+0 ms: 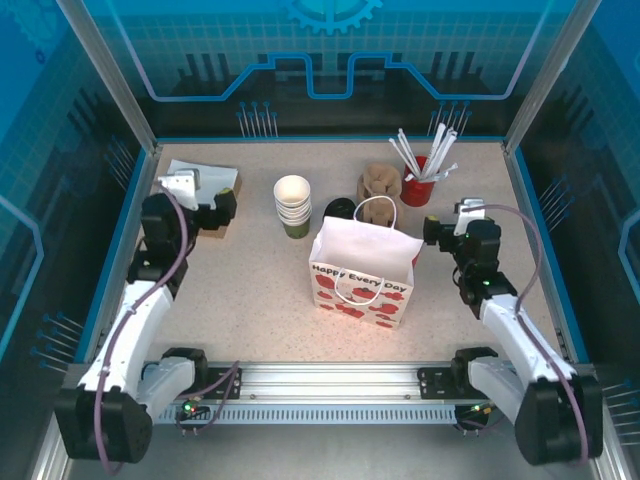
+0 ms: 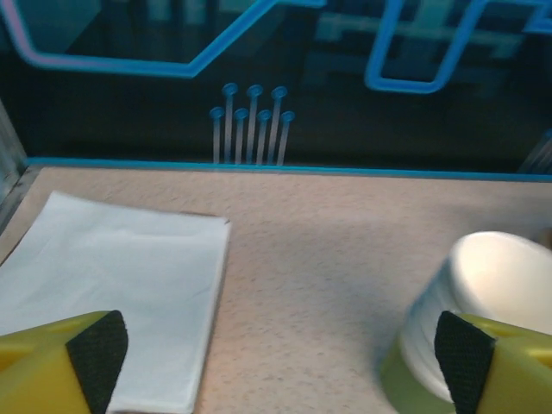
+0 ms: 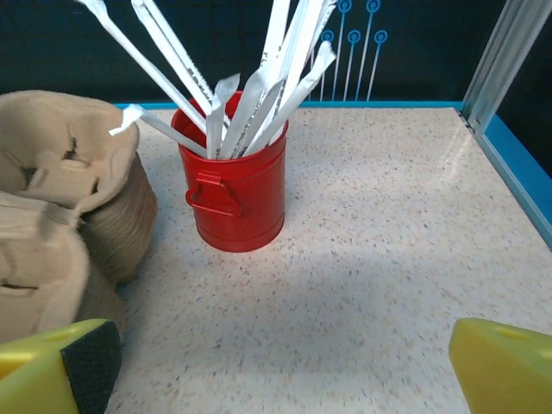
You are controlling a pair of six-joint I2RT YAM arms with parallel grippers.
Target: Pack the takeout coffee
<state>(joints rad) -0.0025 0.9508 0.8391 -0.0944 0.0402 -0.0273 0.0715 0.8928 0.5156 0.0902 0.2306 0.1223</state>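
Observation:
The takeout coffee (image 1: 340, 209) shows as a round black lid just behind the white paper bag (image 1: 362, 268) with red hearts, which stands open in the middle of the table. Most of the cup is hidden by the bag. My left gripper (image 1: 222, 209) (image 2: 280, 358) hangs open at the back left, between a flat stack of white paper (image 2: 112, 285) and the stack of lidless cups (image 2: 483, 297), with nothing between its fingers. Over bare table right of the bag, my right gripper (image 1: 432, 232) (image 3: 285, 362) also stands open, facing the red cup of straws (image 3: 235, 194).
The stack of white-rimmed cups (image 1: 292, 205) stands left of the black lid. Brown cardboard cup carriers (image 1: 380, 183) (image 3: 60, 207) lie beside the red cup of straws (image 1: 420, 185). A blue rim and glass walls bound the table.

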